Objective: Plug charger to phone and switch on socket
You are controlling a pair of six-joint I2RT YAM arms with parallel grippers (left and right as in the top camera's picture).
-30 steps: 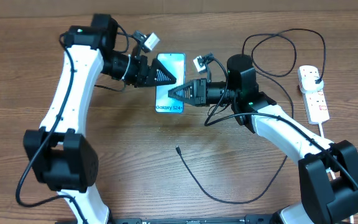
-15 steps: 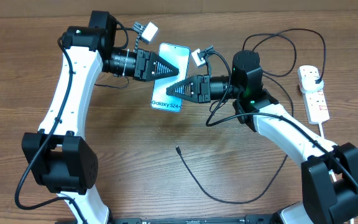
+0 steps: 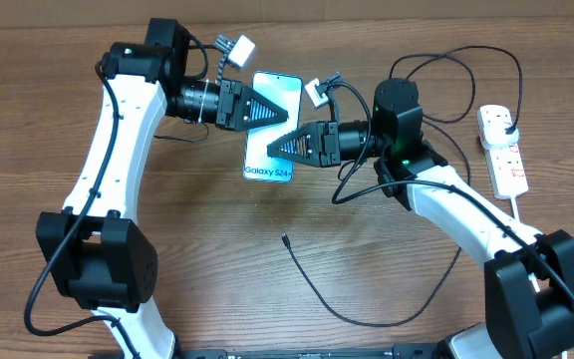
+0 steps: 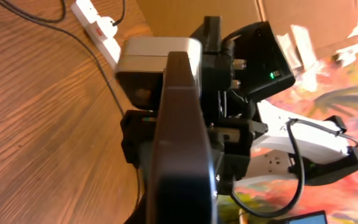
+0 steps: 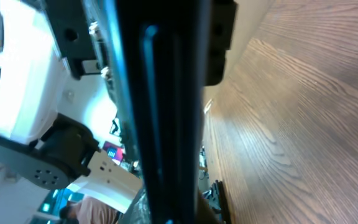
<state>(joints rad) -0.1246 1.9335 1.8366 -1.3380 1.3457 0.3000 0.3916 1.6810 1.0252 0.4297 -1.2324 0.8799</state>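
Presently the left gripper [image 3: 285,116] is clenched on the phone [image 3: 263,160]. The right gripper [image 3: 271,148] meets the phone's right edge; whether it is grasping or released cannot be told. The charger's [image 3: 317,294] connector tip lies on the table, nearer the robot than the phone. The power strip [image 3: 501,150] sits well right of the phone.

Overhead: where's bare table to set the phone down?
Bare table below the phone, between the left arm and the charger tip; also the strip left of that arm. Crowded on the right: its cable loops, right arm, socket.
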